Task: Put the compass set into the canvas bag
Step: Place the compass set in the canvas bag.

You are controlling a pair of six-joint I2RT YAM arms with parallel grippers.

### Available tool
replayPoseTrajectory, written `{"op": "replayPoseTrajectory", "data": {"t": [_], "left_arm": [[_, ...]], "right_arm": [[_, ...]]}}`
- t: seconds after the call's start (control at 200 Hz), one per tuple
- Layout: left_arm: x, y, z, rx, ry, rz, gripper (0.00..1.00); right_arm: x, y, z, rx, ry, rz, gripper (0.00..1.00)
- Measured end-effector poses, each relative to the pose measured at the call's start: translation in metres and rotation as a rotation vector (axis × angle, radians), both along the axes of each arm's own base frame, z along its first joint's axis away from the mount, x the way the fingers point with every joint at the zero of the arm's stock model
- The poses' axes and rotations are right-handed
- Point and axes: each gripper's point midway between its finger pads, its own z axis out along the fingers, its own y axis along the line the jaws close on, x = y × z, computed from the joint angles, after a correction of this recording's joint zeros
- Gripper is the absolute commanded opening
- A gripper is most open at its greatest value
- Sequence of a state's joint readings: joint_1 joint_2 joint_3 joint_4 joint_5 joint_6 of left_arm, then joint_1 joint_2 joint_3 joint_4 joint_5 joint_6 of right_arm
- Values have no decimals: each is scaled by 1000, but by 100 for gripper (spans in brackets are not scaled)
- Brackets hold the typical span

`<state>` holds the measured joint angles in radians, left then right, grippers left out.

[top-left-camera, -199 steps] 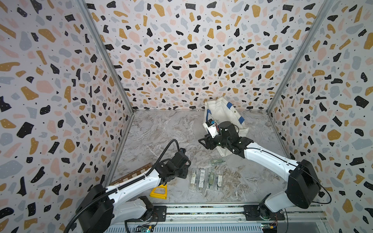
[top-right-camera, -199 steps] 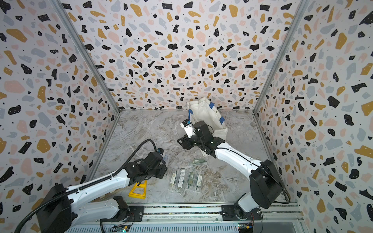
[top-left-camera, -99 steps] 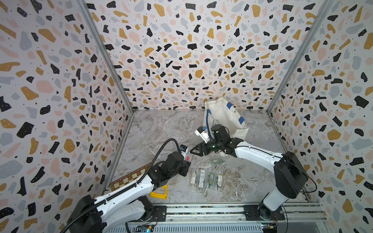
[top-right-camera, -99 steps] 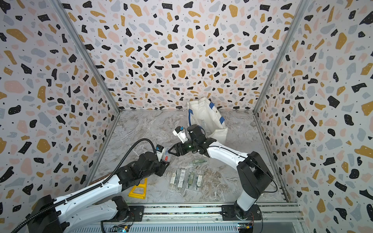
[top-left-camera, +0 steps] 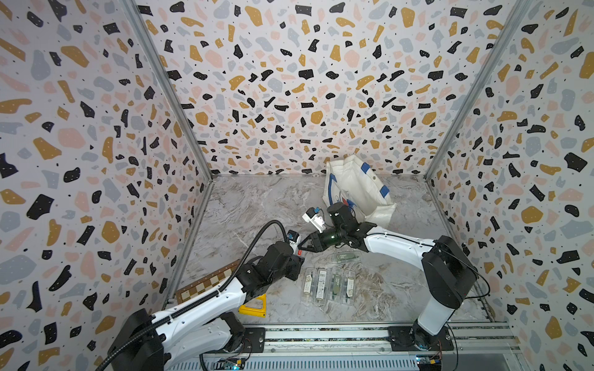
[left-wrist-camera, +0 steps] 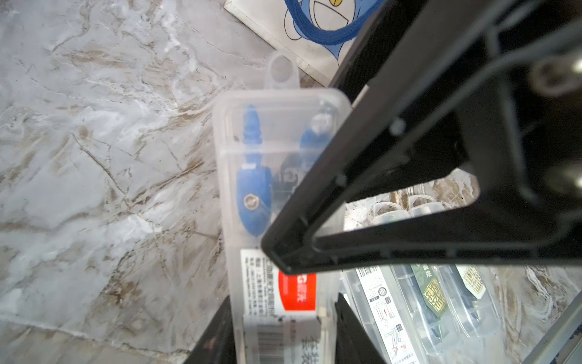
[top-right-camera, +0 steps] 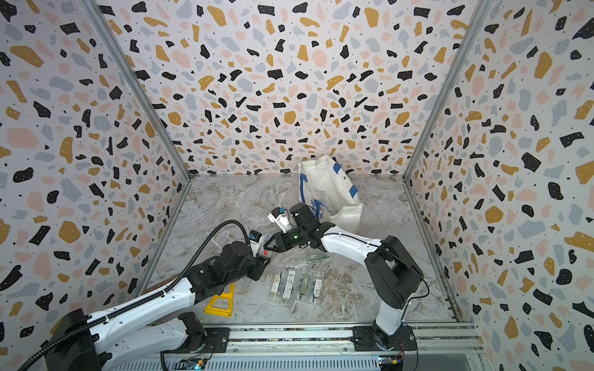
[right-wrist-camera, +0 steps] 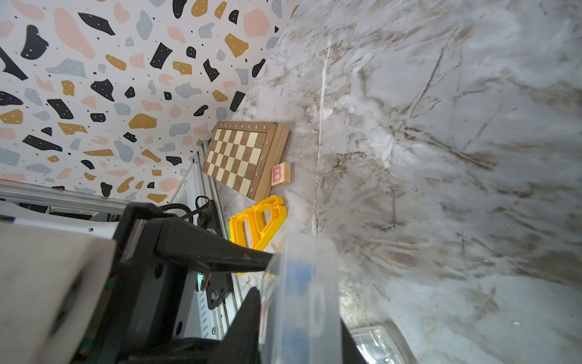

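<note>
Top views: handover at mid-table. The left gripper (top-left-camera: 300, 257) and right gripper (top-left-camera: 303, 248) met tip to tip above the table (top-left-camera: 257, 208). Little but the red label of the compass set (top-right-camera: 265, 252) showed between them. The canvas bag (top-left-camera: 356, 186) stood at 1 o'clock from that spot, well apart. Four spare cases (top-left-camera: 328, 286) lay in a row at 5 o'clock, with a fifth case (top-left-camera: 344, 257) near at 3 o'clock.

Left wrist: left jaws were clamped on the labelled end of the clear case, which looked lifted off the table. A right finger (left-wrist-camera: 393, 141) lay across its face.

Right wrist: the case sat between the right jaws. They looked pinched on it, though the contact was blurred.

My read was a left-to-right transfer. Next move needed the left jaws to release only once the right grip was firm – then a swing to 1 o'clock and a drop into the bag's opening.
</note>
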<state>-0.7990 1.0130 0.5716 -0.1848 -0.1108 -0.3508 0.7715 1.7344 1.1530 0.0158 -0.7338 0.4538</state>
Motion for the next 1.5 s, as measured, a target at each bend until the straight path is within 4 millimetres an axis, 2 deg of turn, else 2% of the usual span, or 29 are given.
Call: {"op": "replayPoseTrajectory", "data": {"t": [0.135, 0.25, 0.44, 0.606, 0.831, 0.976, 1.146, 1.372, 1.502], "left_arm": [[1, 1, -1, 6, -1, 6, 48], [1, 1, -1, 6, 0, 6, 58], [1, 2, -3, 15, 2, 10, 69], [5, 2, -2, 22, -15, 15, 75], [19, -5, 9, 1, -91, 0, 78], [34, 0, 2, 11, -92, 29, 78], [54, 7, -11, -1, -64, 80, 77], [57, 0, -18, -16, -54, 65, 77], [58, -4, -18, -29, -54, 53, 77]], "right_arm": [[2, 2, 4, 5, 0, -8, 12], [4, 1, 3, -4, -11, -17, 7], [15, -3, 0, -42, -55, -54, 2], [37, -15, 3, -69, -92, -118, 0], [78, -39, 19, -95, -148, -239, 0], [100, -50, 48, -104, -242, -309, 0], [123, -64, 100, -79, -384, -396, 0], [144, -95, 164, -70, -565, -537, 0], [157, -118, 191, -86, -646, -630, 0]]}}
